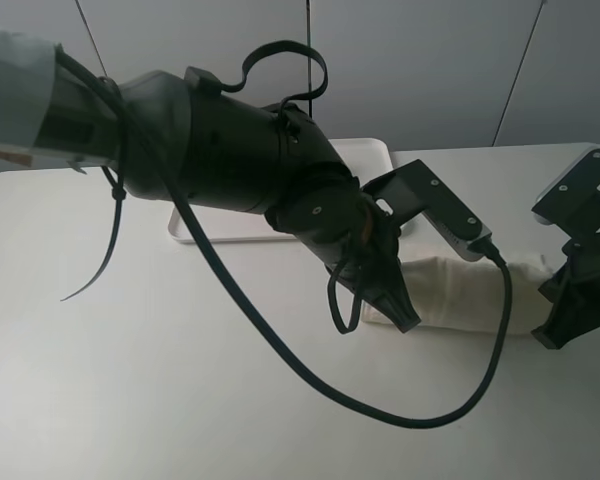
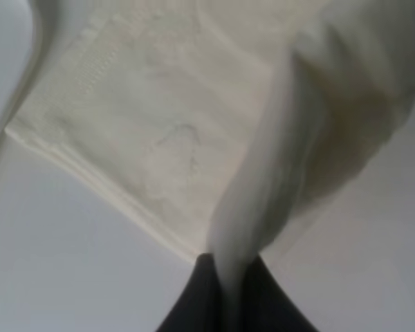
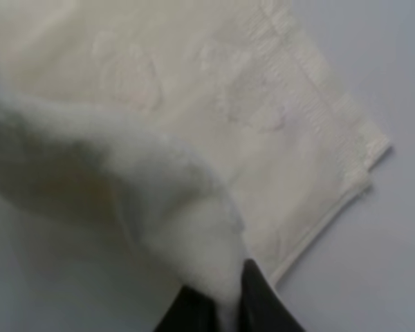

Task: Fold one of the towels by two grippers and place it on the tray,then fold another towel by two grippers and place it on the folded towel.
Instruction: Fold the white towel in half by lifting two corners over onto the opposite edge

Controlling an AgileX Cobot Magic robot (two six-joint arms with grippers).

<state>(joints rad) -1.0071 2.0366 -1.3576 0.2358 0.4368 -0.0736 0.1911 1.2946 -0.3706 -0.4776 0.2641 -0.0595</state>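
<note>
While the high camera shows me the cream-white towel [image 1: 450,295] on the table [image 1: 130,380] near the tray [image 1: 375,155], the wrist views show the left gripper [image 2: 228,270] and right gripper [image 3: 225,290] each clamped on its fold.

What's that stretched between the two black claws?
The cream-white towel spans that gap, seen in the high view; left gripper and right gripper each pinch it.

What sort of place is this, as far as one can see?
Probably a robotics lab or test bench: a bare white table, plain grey wall panels behind it, and two black robot arms handling a cream-white towel.
</note>
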